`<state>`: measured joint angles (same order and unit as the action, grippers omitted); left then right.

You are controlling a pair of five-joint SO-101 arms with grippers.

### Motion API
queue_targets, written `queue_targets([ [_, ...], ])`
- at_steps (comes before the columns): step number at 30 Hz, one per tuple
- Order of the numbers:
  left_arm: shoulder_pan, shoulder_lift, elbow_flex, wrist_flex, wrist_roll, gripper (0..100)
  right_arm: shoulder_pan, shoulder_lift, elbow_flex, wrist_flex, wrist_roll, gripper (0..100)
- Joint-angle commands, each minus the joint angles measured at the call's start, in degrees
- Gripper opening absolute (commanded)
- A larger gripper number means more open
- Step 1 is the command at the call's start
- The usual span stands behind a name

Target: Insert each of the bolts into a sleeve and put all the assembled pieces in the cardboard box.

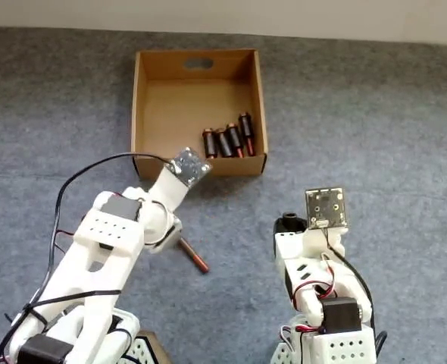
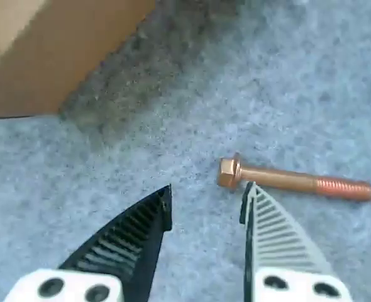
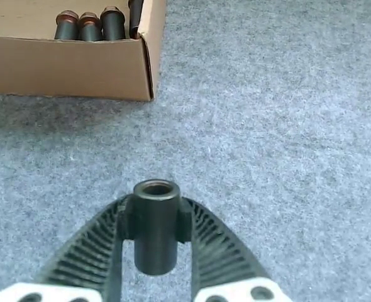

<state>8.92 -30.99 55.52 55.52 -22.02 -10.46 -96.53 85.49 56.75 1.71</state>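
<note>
While the left tool (image 2: 207,198) hangs spread, its pale fingertip (image 2: 249,189) just beside the bolt's head, a closing there would likely clip the head alone and flick or roll the piece.

Item: bolt (image 1: 194,256), copper, flat on the counter (image 1: 375,114), at 6 o'clock of the cardboard box (image 1: 142,114). In the high view its long axis runs from 10–11 to 4–5 o'clock, with the threaded tip toward 4–5.

Item: sleeve (image 3: 154,245), upright, pinched in the right tool (image 3: 154,206). A skewed bolt would jam at its bore.
</note>
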Motion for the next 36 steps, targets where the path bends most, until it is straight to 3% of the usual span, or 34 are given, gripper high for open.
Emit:
queue_targets([
  [1, 0.9, -1.6, -2.3, 1.0, 14.5, 18, 0.3, -0.6, -0.4, -0.2, -0.4, 0.6],
  [6, 3.8, -1.3, -2.4, 5.1, 44.3, 20, 0.3, -0.6, -0.4, -0.2, -0.4, 0.6],
  [9, 6.2, -1.3, -2.4, 7.2, 55.5, 23, 0.3, -0.6, -0.4, -0.2, -0.4, 0.6],
  [14, 10.9, -1.1, -2.2, 8.3, 57.7, 25, 0.3, -0.6, -0.4, -0.2, -0.4, 0.6],
  [26, 10.9, -1.0, -1.0, 8.1, 60.3, 25, 0.3, -0.6, -0.3, 0.0, -0.4, 0.6],
  [36, 10.9, -1.1, 5.8, -4.4, 60.3, 24, 0.3, -0.6, -0.3, 0.6, -0.4, 0.6],
])
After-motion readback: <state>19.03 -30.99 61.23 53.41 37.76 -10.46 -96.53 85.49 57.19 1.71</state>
